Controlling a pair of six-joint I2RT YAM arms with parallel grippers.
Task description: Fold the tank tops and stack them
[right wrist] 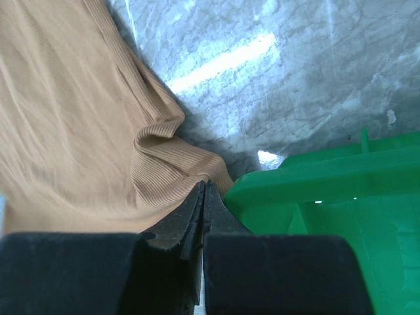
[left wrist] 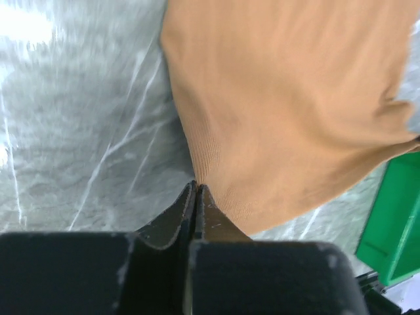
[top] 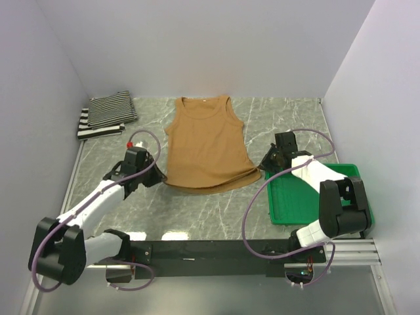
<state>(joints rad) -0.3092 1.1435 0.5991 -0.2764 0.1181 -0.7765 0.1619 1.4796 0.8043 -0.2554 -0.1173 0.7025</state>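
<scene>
Overhead view: the tan tank top [top: 209, 141] lies flat and face up at the centre of the table [top: 289, 115], neckline toward the far wall and hem toward the arm bases. The pinstriped tank top [top: 113, 108] sits folded on the wide-striped tank top [top: 87, 129] in the far-left corner, well apart from the tan one. The left gripper [top: 157, 176] is at the near-left hem corner and the right gripper [top: 266, 164] at the near-right hem corner, just beside the green tray [top: 315, 197]. The hem between them curls slightly off the surface. Left wrist view: the left gripper [left wrist: 195, 190] has its jaws pressed together, and the ribbed edge of the tan tank top [left wrist: 295, 98] draws to a point at the tips, which indicates a pinch on the hem corner. Right wrist view: the right gripper [right wrist: 205, 187] is likewise closed, with the hem of the tan tank top [right wrist: 65, 131] bunched into folds against its tips and the green tray [right wrist: 315, 190] close alongside. Step in hand, as judged: two tops are folded and stacked, and the third is gripped at both hem corners for its first fold. The next move calls for lifting both corners together at equal height and carrying the hem toward the neckline, keeping the spacing between the arms constant so that the cloth stays taut. The right arm must clear the tray wall as it rises.
</scene>
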